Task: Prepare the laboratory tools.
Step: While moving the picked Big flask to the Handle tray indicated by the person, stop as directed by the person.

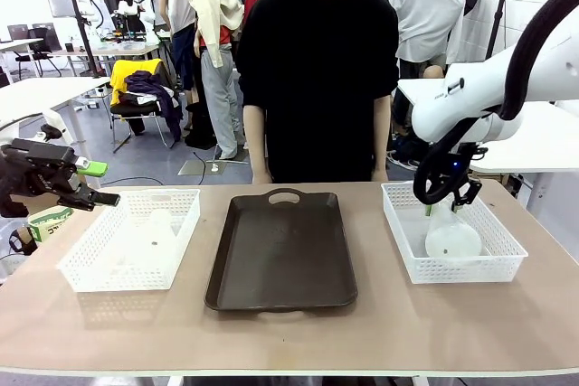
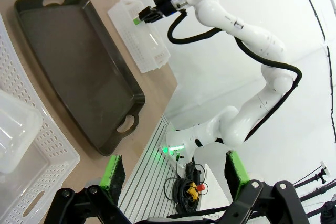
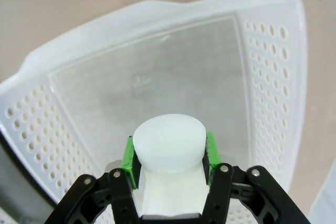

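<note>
One frosted white flask (image 1: 452, 237) stands in the right mesh basket (image 1: 502, 250). My right gripper (image 1: 445, 201) reaches down into that basket and is shut on the flask's neck. In the right wrist view the green pads (image 3: 127, 158) press both sides of the flask's neck (image 3: 168, 140), inside my right gripper (image 3: 168, 156). The other flask (image 1: 158, 228) stands in the left basket (image 1: 90, 268). My left gripper (image 1: 98, 183) hovers open beside that basket's left rim, holding nothing. In the left wrist view its fingers (image 2: 113, 174) stand wide apart around my left gripper's (image 2: 176, 177) empty gap, and a clear plastic container shows at the left edge.
A dark brown tray (image 1: 282, 250) with handles lies between the two baskets, with nothing on it. A person in black (image 1: 317, 79) stands at the far side of the table, arms down. Bare tabletop (image 1: 289, 341) runs along the near edge.
</note>
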You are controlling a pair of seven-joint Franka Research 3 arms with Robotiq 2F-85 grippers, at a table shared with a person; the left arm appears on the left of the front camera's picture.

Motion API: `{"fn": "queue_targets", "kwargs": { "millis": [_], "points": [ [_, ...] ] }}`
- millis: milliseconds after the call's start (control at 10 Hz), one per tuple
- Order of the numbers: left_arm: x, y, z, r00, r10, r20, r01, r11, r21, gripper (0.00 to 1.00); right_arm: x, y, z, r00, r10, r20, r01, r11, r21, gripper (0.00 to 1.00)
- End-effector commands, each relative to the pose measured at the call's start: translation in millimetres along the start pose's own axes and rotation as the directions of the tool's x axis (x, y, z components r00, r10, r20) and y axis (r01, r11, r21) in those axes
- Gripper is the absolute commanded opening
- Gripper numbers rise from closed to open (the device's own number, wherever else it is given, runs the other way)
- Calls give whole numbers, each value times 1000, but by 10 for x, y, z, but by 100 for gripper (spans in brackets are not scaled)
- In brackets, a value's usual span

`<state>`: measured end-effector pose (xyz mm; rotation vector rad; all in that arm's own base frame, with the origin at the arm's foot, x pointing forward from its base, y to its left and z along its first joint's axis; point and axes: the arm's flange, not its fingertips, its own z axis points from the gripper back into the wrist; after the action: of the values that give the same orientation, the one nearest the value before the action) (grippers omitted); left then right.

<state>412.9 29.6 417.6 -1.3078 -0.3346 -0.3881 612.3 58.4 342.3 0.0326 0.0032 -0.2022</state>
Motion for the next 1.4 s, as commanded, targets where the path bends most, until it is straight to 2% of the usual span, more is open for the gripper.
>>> {"fn": "queue_targets", "kwargs": {
  "millis": [0,200,400,900,1300],
  "points": [
    [5,-12,10,1000,-16,6,16,1000,-13,100,-115,-168,205,1000,11,-22,-10,999,39,0],
    [5,-12,10,1000,-16,6,16,1000,-13,100,-236,-274,465,997,54,-59,-47,992,118,0],
    [5,-12,10,1000,-16,6,16,1000,-13,100,-284,-332,626,996,72,-54,-63,988,143,0],
    [5,-12,10,1000,-16,6,16,1000,-13,100,-453,-319,930,989,148,17,-149,979,143,0],
    [5,-12,10,1000,-16,6,16,1000,-13,100,-449,-297,938,989,146,1,-145,981,131,0]
  ]
}}
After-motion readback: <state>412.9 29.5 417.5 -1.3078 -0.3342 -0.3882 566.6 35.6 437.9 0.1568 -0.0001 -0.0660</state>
